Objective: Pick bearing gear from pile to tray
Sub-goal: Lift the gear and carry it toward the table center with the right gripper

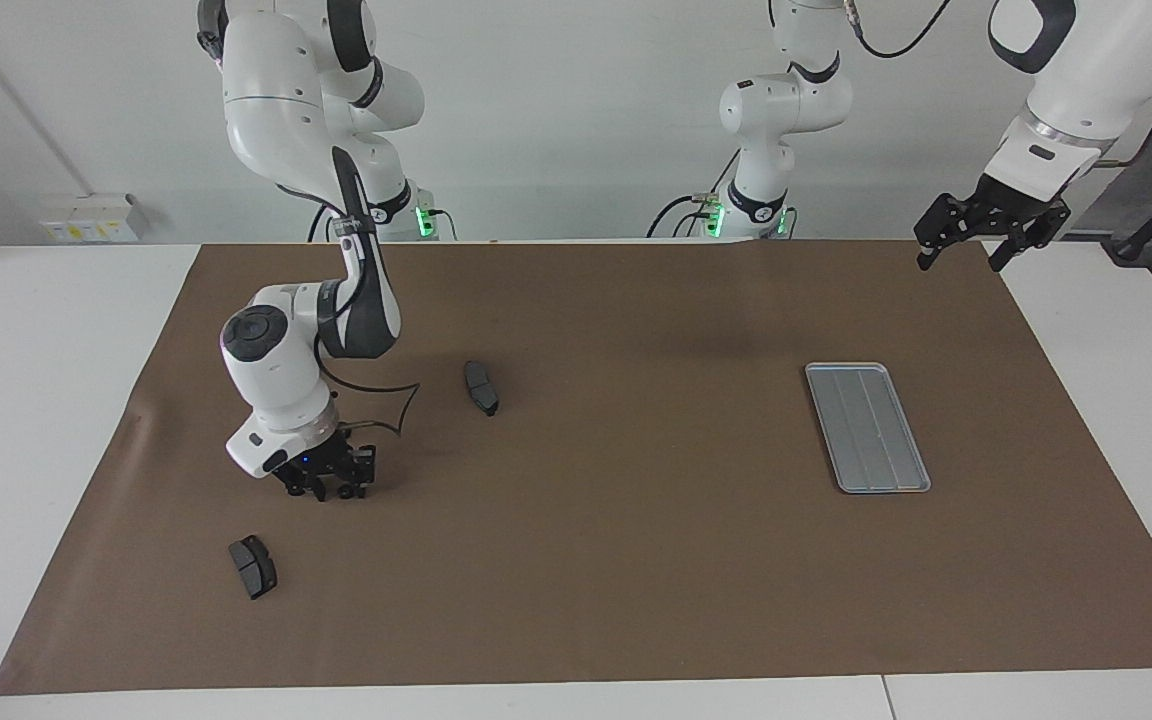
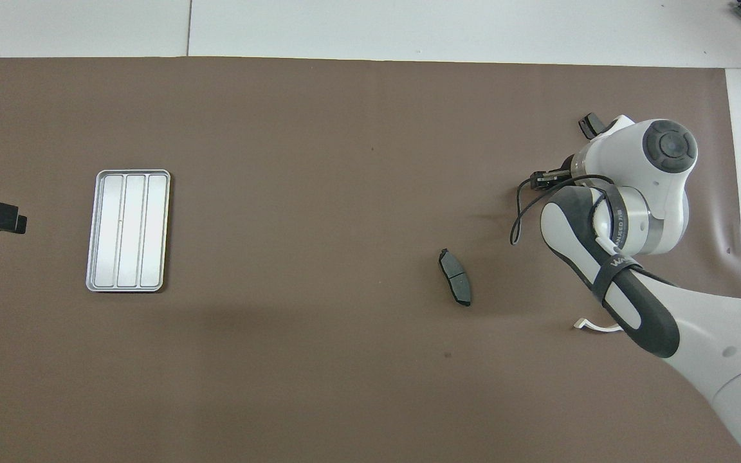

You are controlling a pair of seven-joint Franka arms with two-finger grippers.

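Two black wedge-shaped pads (image 1: 481,387) (image 1: 252,566), one white half-ring bracket (image 2: 592,326) and one grooved silver-grey metal tray (image 1: 867,427) lie on the brown mat (image 1: 636,560), the tray toward its left-arm end. You cannot count the tiny black rings: the right gripper (image 1: 324,490) sits low over them near the right-arm end, its grip impossible to tell. Expect them light, hard and slippery, so pinch across the rim. The left gripper (image 1: 961,258) waits with fingers spread over the mat's corner.

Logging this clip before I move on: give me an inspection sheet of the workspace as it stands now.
Surface: brown mat on a white table.
Job's things: grooved metal tray holds nothing; two black wedge pads lie apart; white bracket beside the right arm.
Clutter: nothing seen.
Grippers: right gripper low at the mat between the pads; left gripper waits raised, fingers open.
Cables: black cable loops off the right wrist.
Surroundings: white wall, socket strip.
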